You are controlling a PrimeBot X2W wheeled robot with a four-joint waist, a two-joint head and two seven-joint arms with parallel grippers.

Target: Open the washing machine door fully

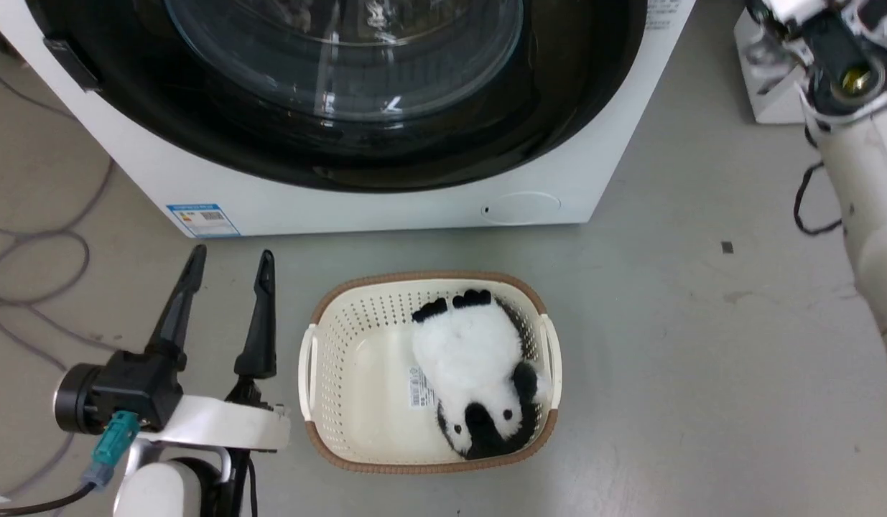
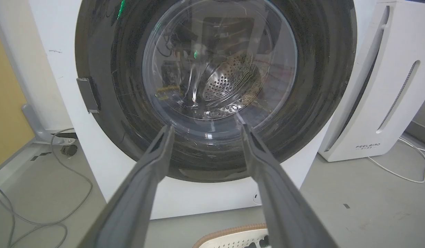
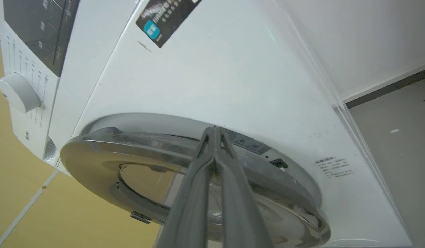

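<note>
Entry, washing machine door [image 1: 565, 100]: round, glossy black, set in the front of the washing machine [image 1: 386, 208] ahead of you, hinge [image 2: 87, 94] on the robot's left. It is shut or at most cracked on the latch side, so I judge the first pull to be the step in hand. Right gripper [image 3: 214, 132]: fingers pressed together on nothing, tips tucked at the door's free rim. Left gripper [image 1: 232, 253]: jaws wide apart, empty, low beside the basket [image 1: 321, 345]. Next you need to hook that rim and swing it out leftward without slipping off the glossy edge.
</note>
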